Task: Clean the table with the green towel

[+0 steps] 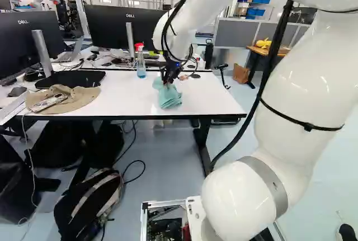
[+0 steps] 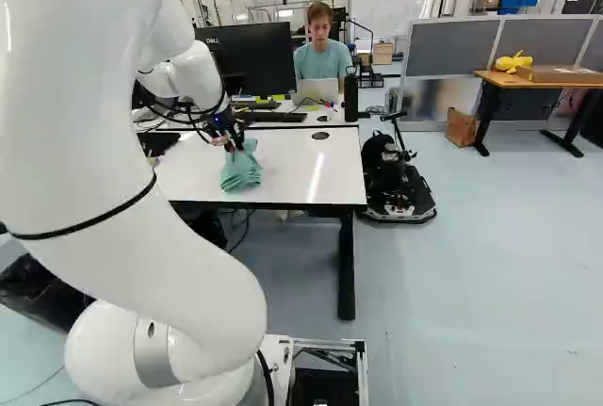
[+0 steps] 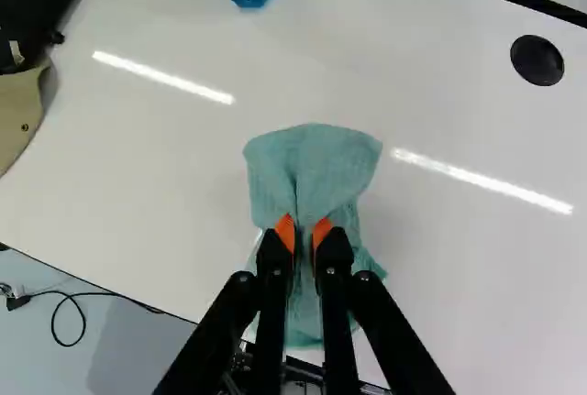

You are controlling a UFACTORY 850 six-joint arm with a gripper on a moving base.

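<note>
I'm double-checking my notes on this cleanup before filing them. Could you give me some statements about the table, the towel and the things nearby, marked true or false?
1. The fingers are shut on the green towel. True.
2. The spray bottle lies on its side. False: the spray bottle stands upright.
3. The tan hat rests on the white table. True.
4. The striped backpack sits on the white table. False: the striped backpack is on the floor.
5. In the left base view, the spray bottle stands beyond the green towel. True.
</note>
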